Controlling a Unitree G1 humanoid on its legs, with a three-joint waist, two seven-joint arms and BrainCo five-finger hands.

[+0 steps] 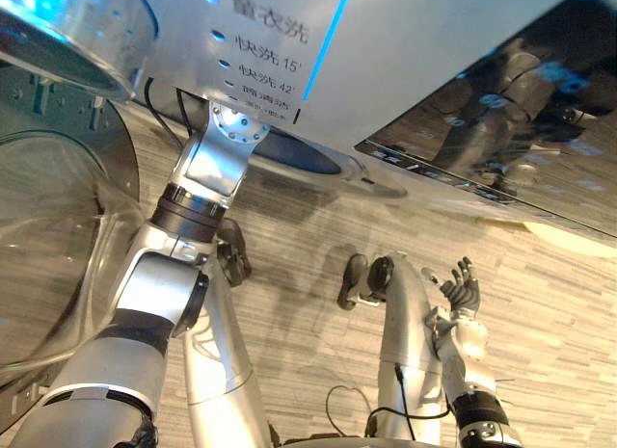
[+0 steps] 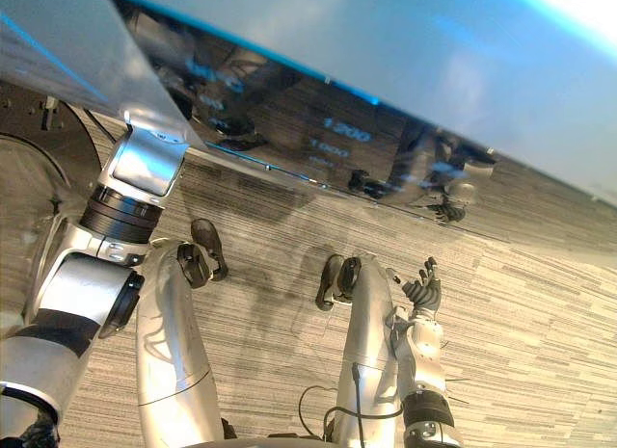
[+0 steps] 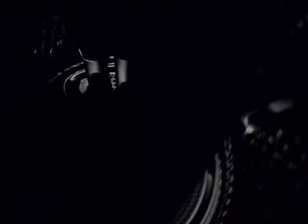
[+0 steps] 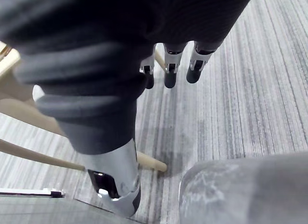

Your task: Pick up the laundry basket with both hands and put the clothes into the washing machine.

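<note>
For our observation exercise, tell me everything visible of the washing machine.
The washing machine looms close, seen from above: silver-grey casing, a glossy dark panel reflecting the robot, printed programme labels, a blue light strip. Its clear domed door stands open at the robot's left; the left arm reaches to its front.

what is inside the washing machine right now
The left arm runs up into the washing machine, beside its open glass door. Inside it is too dark: clothes or a basket cannot be made out.

Floor (image 1: 559, 303): grey carpet with fine pale stripes, spread beneath the right hand (image 1: 461, 286). Furniture: pale wooden rods (image 4: 33, 155), near that hand.
</note>
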